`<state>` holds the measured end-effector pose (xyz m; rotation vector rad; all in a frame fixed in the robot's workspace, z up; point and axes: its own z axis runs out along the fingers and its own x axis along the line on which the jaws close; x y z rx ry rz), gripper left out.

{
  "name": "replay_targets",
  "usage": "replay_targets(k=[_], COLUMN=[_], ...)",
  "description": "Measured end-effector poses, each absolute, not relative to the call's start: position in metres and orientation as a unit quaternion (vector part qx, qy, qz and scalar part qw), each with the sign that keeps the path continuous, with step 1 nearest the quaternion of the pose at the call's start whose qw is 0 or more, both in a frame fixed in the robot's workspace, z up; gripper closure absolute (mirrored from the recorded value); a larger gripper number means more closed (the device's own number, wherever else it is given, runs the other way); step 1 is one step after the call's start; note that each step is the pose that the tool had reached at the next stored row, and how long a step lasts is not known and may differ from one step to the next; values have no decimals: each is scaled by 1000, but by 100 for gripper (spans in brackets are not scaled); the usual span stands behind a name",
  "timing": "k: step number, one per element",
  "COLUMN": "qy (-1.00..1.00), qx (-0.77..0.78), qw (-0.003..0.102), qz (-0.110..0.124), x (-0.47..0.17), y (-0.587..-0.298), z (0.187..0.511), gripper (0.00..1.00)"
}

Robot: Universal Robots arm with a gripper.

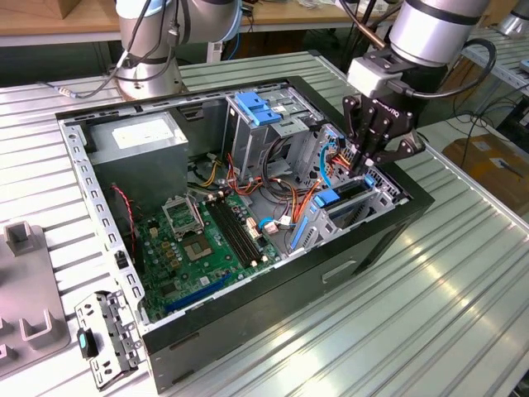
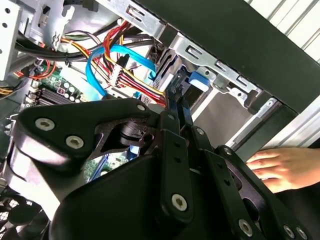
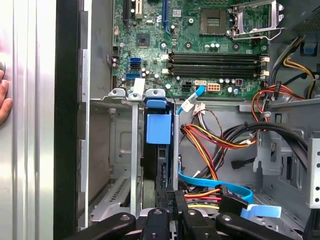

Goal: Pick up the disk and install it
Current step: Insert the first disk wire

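Disk (image 3: 159, 131) seated upright in the bay (image 3: 112, 150) of the case (image 1: 372, 240).
A person's hand (image 2: 280, 167) is laid beside the case; the gripper (image 1: 364, 168) is pointed down, fingers (image 3: 167, 192) closed on the disk's edge.

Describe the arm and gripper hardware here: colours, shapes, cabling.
The arm is a fat silver-grey cylinder with a black cable looping beside it. Below sits a pale grey block, then the gripper: matte black, with angular linkage plates and small white lettering. In the second wrist view its black links carry silver screw heads and taper into two slim black fingers.
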<state>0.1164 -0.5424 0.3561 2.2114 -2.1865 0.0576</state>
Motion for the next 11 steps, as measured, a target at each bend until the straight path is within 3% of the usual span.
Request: replay_targets(k=[11], qy=[-710], qx=[704], qw=[16], qz=[18], x=[116], y=[-546], z=[348], gripper=[84])
